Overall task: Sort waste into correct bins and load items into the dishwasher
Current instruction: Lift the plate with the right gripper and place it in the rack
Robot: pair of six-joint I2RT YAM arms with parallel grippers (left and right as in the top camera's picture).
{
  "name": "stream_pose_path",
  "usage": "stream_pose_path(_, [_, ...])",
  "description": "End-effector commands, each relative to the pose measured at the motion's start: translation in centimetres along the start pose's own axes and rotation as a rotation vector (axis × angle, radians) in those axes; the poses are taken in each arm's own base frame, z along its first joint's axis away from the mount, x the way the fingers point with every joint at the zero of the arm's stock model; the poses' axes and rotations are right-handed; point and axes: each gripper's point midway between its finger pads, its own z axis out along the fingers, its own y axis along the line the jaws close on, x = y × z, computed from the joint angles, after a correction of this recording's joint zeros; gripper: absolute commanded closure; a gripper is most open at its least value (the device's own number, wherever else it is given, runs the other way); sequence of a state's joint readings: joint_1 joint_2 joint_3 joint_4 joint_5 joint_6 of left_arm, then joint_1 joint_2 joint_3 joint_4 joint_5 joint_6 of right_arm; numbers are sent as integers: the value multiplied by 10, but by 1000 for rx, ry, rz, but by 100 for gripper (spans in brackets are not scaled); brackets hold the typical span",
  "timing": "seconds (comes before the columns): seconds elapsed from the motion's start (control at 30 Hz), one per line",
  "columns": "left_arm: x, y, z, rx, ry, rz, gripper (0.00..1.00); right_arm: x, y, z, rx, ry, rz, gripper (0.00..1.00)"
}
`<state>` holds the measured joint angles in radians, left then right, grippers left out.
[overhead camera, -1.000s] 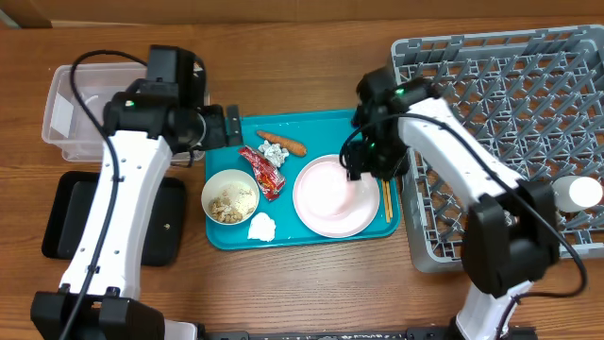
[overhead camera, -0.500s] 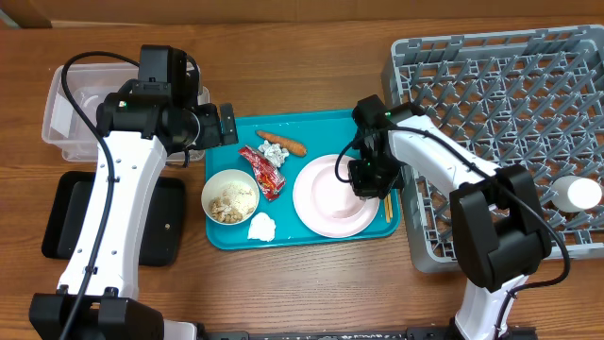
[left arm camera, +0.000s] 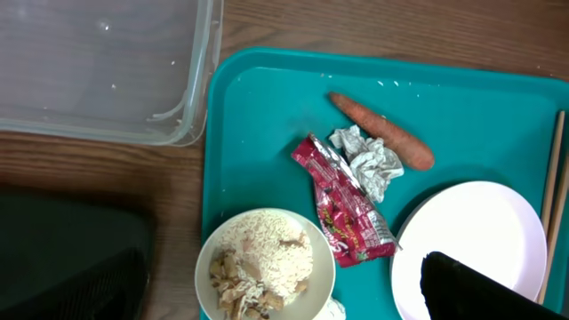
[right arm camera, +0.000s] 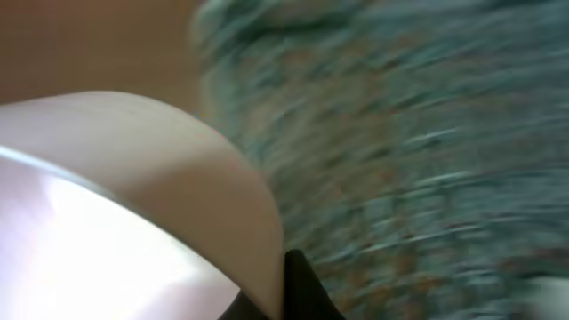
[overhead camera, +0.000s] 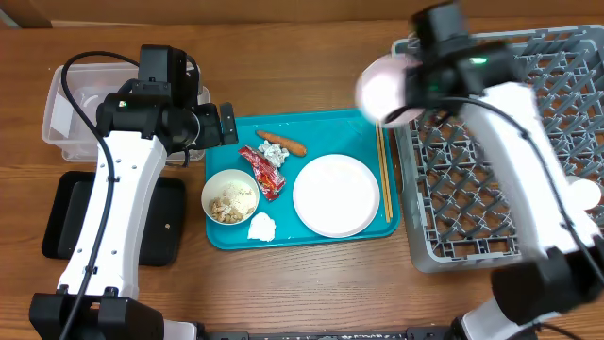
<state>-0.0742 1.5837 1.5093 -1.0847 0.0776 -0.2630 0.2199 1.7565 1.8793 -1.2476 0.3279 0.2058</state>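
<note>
Plate aloft, blurred, beside rack's edge

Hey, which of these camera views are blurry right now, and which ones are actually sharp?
Right wrist: heavily motion-smeared, with the background only grey-green streaks behind the soft-edged pink plate. Overhead: sharp on the table, but the right arm and the plate it carries are smeared. Left wrist: crisp, with the red wrapper and teal tray clearly readable.
</note>
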Motion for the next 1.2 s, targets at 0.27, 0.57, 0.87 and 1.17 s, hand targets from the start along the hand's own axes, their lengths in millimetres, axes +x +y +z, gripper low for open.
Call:
stream_pose_path(0.27, [-8,-2,-9,13,-47,-31,0,-41,-229,12,873,-257,447,96])
stream_pose_path(0.57, [-11,-3,-9,16,-58,-29,0,-22,-303,82,1142,-128,392,96])
stream_pose_path(0.87, [-11,-3,-9,16,-59,-30,0,-6,-282,137,1007,-28,335,93])
stream_pose_path(1.17, [-11,-3,-9,16,-58,-30,0,22,-222,170,703,147,275,75])
